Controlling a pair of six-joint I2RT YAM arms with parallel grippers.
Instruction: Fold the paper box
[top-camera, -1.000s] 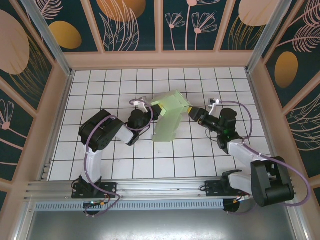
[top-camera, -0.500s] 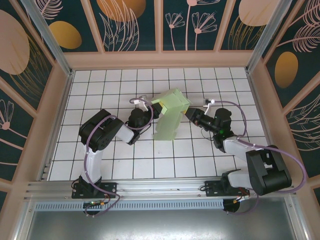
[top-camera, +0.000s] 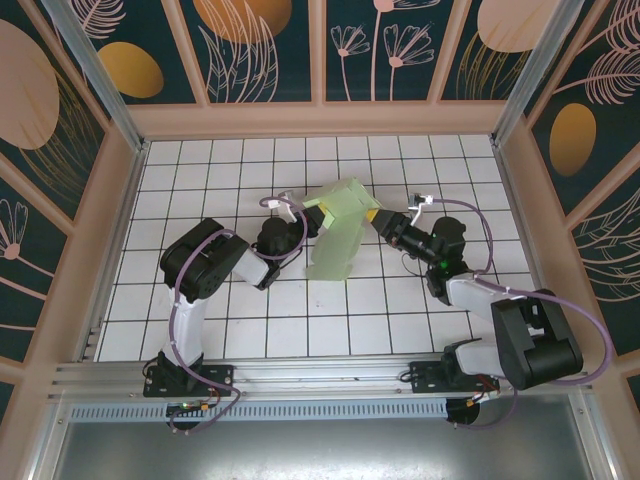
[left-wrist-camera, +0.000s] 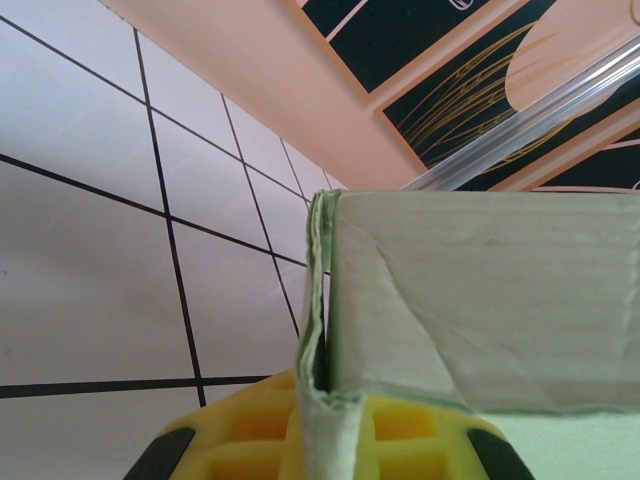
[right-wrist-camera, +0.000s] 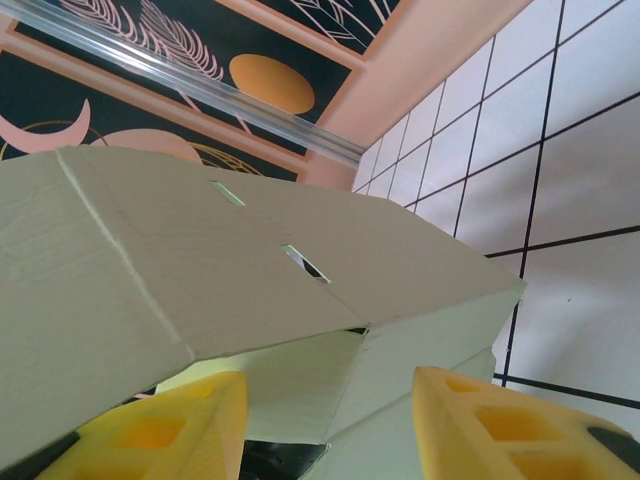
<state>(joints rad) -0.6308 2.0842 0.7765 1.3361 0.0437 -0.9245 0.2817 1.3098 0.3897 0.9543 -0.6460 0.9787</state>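
Note:
The paper box (top-camera: 338, 238) is pale mint-green card, partly folded, with a raised upper part and a long panel hanging down to the tiles. My left gripper (top-camera: 306, 222) is shut on the box's left edge. In the left wrist view its yellow fingers (left-wrist-camera: 230, 430) pinch a doubled card fold (left-wrist-camera: 322, 400), and a box wall (left-wrist-camera: 480, 300) rises to the right. My right gripper (top-camera: 378, 219) stands open at the box's right side. In the right wrist view its fingers (right-wrist-camera: 500, 425) straddle the box's lower corner under a slotted panel (right-wrist-camera: 200, 250).
The white tiled floor (top-camera: 230, 160) runs out to pale wooden walls (top-camera: 320, 118) on three sides. A metal rail (top-camera: 300, 375) crosses the near edge by the arm bases. The left arm's cable loops close to the box.
My right gripper has pushed left and slightly up against the box's right side, its elbow swinging in. The box's upper part has shifted a little left. The left gripper keeps its hold.

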